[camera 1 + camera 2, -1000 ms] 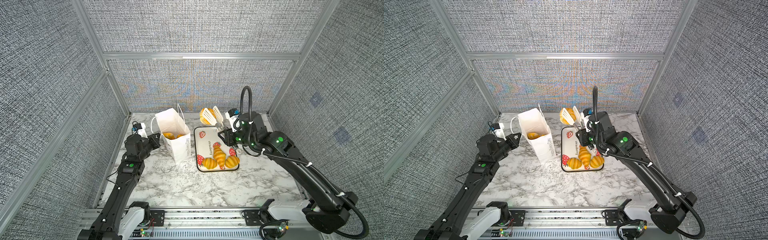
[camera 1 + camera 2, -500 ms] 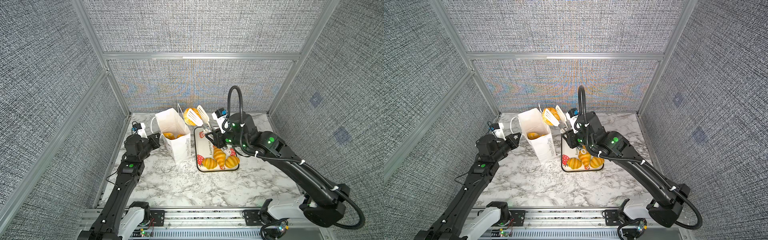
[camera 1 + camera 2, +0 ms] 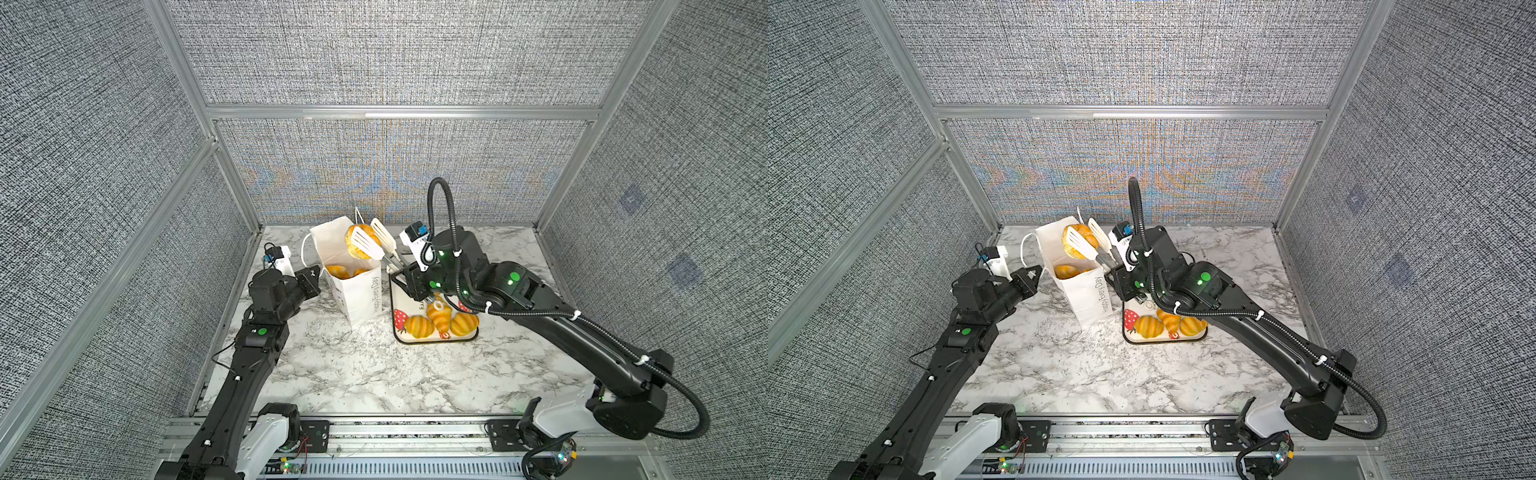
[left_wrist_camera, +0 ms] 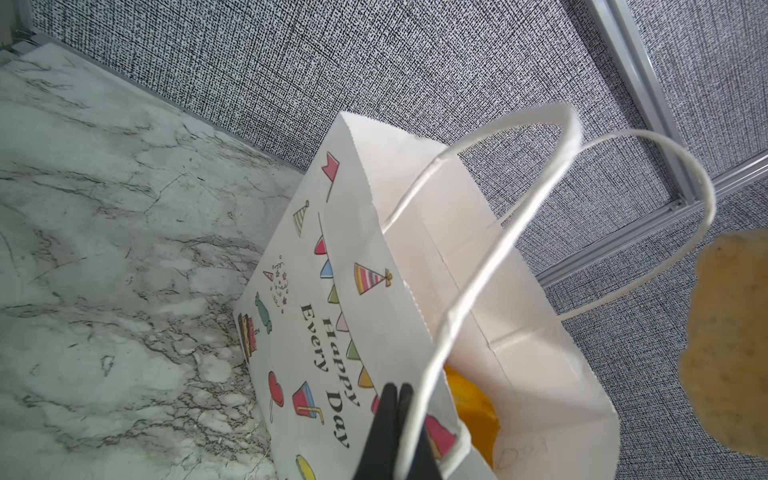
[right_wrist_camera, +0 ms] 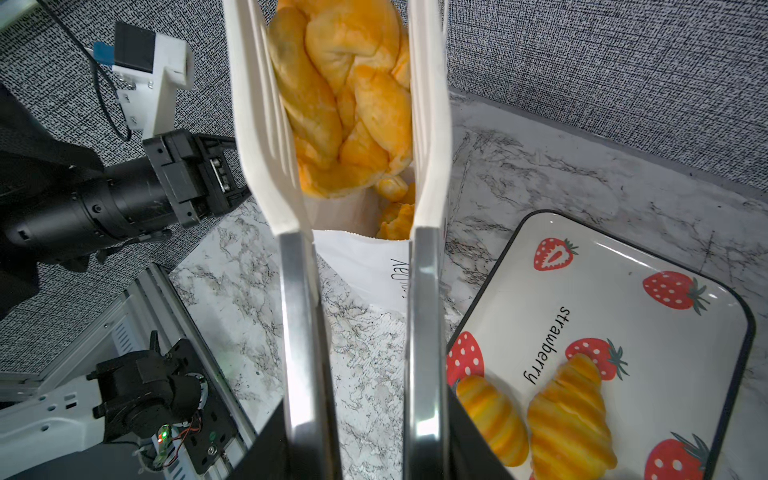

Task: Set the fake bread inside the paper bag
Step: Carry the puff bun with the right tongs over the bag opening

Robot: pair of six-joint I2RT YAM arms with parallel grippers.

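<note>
Left gripper (image 4: 395,395): fingers pressed together at bag (image 3: 358,293) rim; hold on paper unclear. Right gripper (image 3: 405,276) clamped tongs (image 3: 365,246), whose blades pinched loaf (image 5: 349,104). Loaf had shifted left from above tray (image 3: 436,338) and hung above bag mouth, centre frame. Release looked due next.

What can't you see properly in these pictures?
- Inside the paper bag: its walls hide how many breads lie there, in both top views.
- Strawberry tray: the right arm covers its far end in both top views.
- Braided loaf in the tongs: the right wrist view's edge cuts off its end; the left wrist view blurs it.
- Left gripper: the left wrist view shows only its jaws' tips, so a pinch on the handle is unclear.
</note>
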